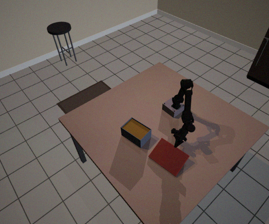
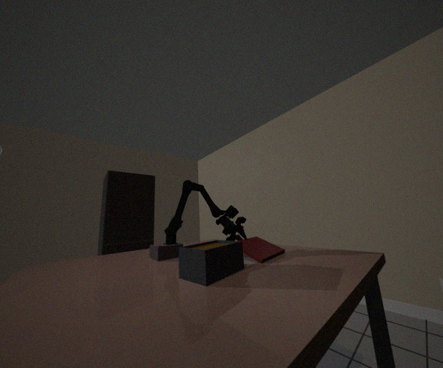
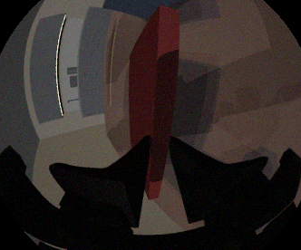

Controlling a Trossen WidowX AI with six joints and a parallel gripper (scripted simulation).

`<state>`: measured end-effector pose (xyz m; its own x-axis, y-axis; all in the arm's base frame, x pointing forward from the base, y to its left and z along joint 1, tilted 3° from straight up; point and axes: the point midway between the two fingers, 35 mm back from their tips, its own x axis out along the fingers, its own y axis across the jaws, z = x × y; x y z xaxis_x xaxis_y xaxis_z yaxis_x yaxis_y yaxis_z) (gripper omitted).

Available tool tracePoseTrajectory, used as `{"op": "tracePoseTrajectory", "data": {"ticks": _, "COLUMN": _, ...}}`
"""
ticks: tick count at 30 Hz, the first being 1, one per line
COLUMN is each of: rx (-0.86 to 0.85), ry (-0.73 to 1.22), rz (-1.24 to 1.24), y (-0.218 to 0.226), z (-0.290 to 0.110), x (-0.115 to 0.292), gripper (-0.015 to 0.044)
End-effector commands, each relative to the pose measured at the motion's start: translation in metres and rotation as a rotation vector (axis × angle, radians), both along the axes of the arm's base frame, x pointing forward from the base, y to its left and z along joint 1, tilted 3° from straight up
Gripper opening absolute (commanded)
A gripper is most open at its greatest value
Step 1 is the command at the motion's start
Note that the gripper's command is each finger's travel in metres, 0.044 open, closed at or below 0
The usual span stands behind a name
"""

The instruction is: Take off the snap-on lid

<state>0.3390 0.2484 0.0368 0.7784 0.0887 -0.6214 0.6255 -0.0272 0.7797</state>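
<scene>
Gripper (image 1: 177, 144) clamped on lid (image 1: 169, 156) edge, lid tilted beside box (image 1: 135, 132). Lower held edge level before release.

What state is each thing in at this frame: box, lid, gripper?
storage box: open, lid off, upright on the table, orange-yellow inside showing.
red lid: off the box, beside it, tilted, one edge held up, not yet flat.
gripper: shut on the lid's raised edge.
stool: upright on the floor, away from the table.
</scene>
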Motion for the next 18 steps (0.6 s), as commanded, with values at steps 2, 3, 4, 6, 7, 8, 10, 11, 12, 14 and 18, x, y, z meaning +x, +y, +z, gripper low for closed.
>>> {"op": "tracePoseTrajectory", "data": {"ticks": 2, "rx": -0.016, "ry": 0.021, "rz": 0.003, "y": -0.002, "z": -0.013, "x": -0.003, "gripper": 0.0000}}
{"op": "tracePoseTrajectory", "data": {"ticks": 3, "rx": -0.016, "ry": 0.021, "rz": 0.003, "y": -0.002, "z": -0.014, "x": -0.003, "gripper": 0.0000}}
{"op": "tracePoseTrajectory", "data": {"ticks": 4, "rx": -0.016, "ry": 0.021, "rz": 0.003, "y": -0.002, "z": -0.015, "x": -0.003, "gripper": 0.0000}}
{"op": "tracePoseTrajectory", "data": {"ticks": 6, "rx": -0.016, "ry": 0.021, "rz": 0.003, "y": -0.002, "z": -0.017, "x": -0.003, "gripper": 0.0000}}
{"op": "tracePoseTrajectory", "data": {"ticks": 7, "rx": -0.016, "ry": 0.021, "rz": 0.003, "y": -0.002, "z": -0.017, "x": -0.003, "gripper": 0.0000}}
{"op": "tracePoseTrajectory", "data": {"ticks": 8, "rx": -0.004, "ry": 0.006, "rz": 0.001, "y": 0.000, "z": -0.006, "x": 0.000, "gripper": 0.0026}}
{"op": "tracePoseTrajectory", "data": {"ticks": 10, "rx": -0.016, "ry": 0.020, "rz": 0.003, "y": 0.001, "z": -0.005, "x": 0.000, "gripper": 0.0079}}
{"op": "tracePoseTrajectory", "data": {"ticks": 11, "rx": -0.016, "ry": 0.020, "rz": 0.003, "y": 0.001, "z": -0.005, "x": 0.000, "gripper": 0.0105}}
{"op": "tracePoseTrajectory", "data": {"ticks": 12, "rx": -0.016, "ry": 0.020, "rz": 0.003, "y": 0.001, "z": -0.005, "x": 0.000, "gripper": 0.0131}}
{"op": "tracePoseTrajectory", "data": {"ticks": 14, "rx": -0.016, "ry": 0.020, "rz": 0.003, "y": 0.001, "z": -0.005, "x": 0.000, "gripper": 0.0184}}
{"op": "tracePoseTrajectory", "data": {"ticks": 18, "rx": -0.016, "ry": 0.020, "rz": 0.003, "y": 0.001, "z": -0.005, "x": 0.000, "gripper": 0.0275}}
